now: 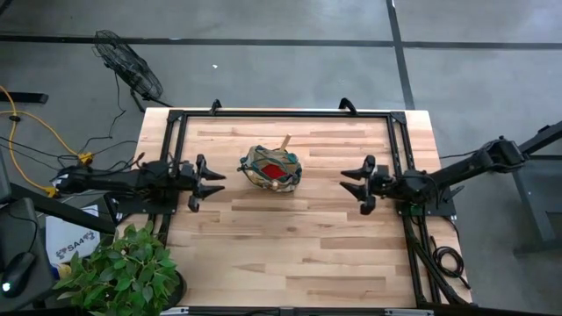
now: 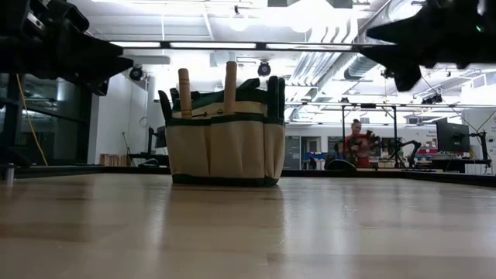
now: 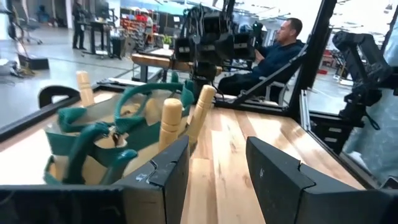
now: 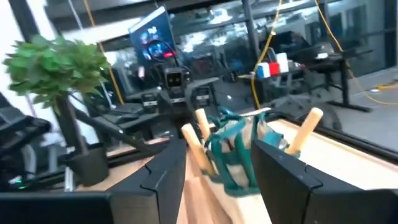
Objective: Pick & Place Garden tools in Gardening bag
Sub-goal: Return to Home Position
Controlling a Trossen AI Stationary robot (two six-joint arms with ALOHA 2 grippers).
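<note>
Low risk: a wide swing home could clip the gardening bag (image 1: pixel 270 169) or the wooden handles (image 2: pixel 230 77) sticking up, tipping it. Fingers spread and empty on left gripper (image 1: pixel 213 183) and right gripper (image 1: pixel 353 183), flanking it, apart. Bag upright mid desk (image 1: pixel 307 246), beige, teal trim, red glove (image 1: pixel 275 171) inside.

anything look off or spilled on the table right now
Nothing stands out. The gardening bag stands upright mid-table, wooden handles poking from its top, the red glove inside. No tool lies loose on the table. The left gripper and right gripper hang open either side, apart from it.
</note>
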